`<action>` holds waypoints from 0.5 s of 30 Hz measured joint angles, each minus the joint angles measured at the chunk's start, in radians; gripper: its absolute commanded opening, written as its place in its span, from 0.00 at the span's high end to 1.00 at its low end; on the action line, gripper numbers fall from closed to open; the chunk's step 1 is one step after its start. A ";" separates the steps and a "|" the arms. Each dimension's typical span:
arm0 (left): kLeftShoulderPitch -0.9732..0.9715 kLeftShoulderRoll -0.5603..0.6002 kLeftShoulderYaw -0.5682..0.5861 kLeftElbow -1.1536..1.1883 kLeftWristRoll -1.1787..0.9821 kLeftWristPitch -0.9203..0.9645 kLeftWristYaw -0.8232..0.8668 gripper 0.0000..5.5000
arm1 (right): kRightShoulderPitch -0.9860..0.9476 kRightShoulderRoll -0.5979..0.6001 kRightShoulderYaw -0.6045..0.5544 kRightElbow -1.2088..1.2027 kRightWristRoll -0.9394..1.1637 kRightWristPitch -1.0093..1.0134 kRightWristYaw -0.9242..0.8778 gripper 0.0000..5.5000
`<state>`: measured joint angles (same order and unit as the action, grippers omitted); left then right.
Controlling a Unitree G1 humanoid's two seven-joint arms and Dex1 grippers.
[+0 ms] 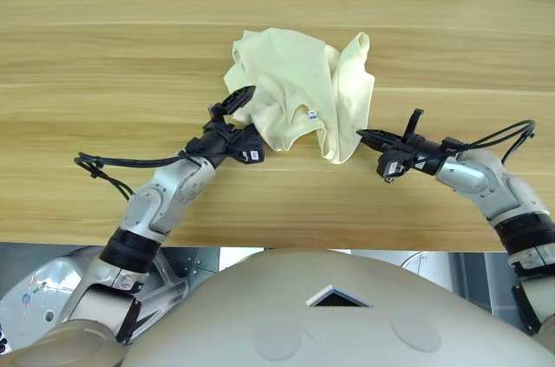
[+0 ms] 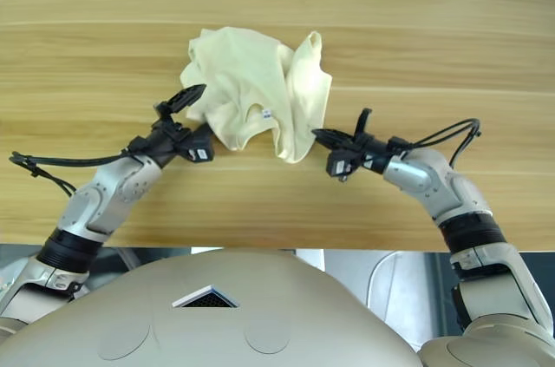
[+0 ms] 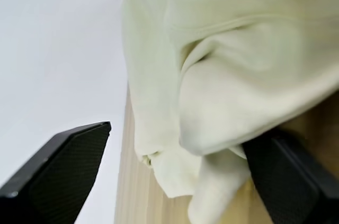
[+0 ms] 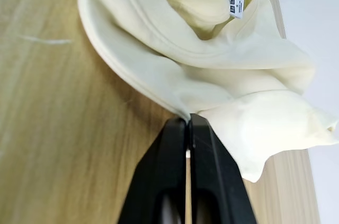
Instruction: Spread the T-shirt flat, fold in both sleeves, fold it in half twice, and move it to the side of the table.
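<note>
T-shirt (image 1: 295, 81): pale yellow, bunched in a creased heap, lying between the two grippers and reaching beyond both, on a wooden table (image 1: 104, 29) of light, long-grained boards that spreads on every side of them. Nothing else lies near either gripper. Left gripper (image 1: 245, 124): fingers (image 3: 63, 171) spread wide, one on each side of a hanging fold of the shirt's near edge; the near finger lies partly under the cloth, contact unclear. Right gripper (image 4: 188, 121): fingers pressed together, pinching the stitched hem at the shirt's opposite edge, with the cloth rising from the pinch. White label (image 4: 235, 6): small, sewn inside the neck opening, beyond the right gripper. Sleeves and the shirt's front or back cannot be told apart in the folds.
</note>
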<state>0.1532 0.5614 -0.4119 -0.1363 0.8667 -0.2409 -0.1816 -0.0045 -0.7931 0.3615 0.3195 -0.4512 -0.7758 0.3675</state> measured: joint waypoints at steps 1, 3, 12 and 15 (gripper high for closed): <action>0.014 0.004 -0.005 -0.010 -0.010 -0.012 -0.004 0.18 | 0.000 0.000 0.000 0.000 0.000 0.000 0.000 1.00; 0.034 0.025 -0.014 -0.031 -0.028 -0.038 -0.018 0.18 | 0.000 0.000 0.000 0.001 0.000 0.000 0.000 1.00; 0.044 0.044 -0.013 -0.047 -0.069 -0.062 -0.040 0.18 | -0.002 0.000 0.000 0.002 0.000 0.000 0.000 1.00; 0.004 0.002 -0.007 0.009 -0.076 -0.037 -0.021 0.18 | -0.005 0.000 0.000 0.003 0.000 0.000 0.000 1.00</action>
<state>0.1568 0.5637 -0.4192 -0.1275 0.7910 -0.2775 -0.2023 -0.0094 -0.7935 0.3614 0.3222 -0.4515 -0.7758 0.3677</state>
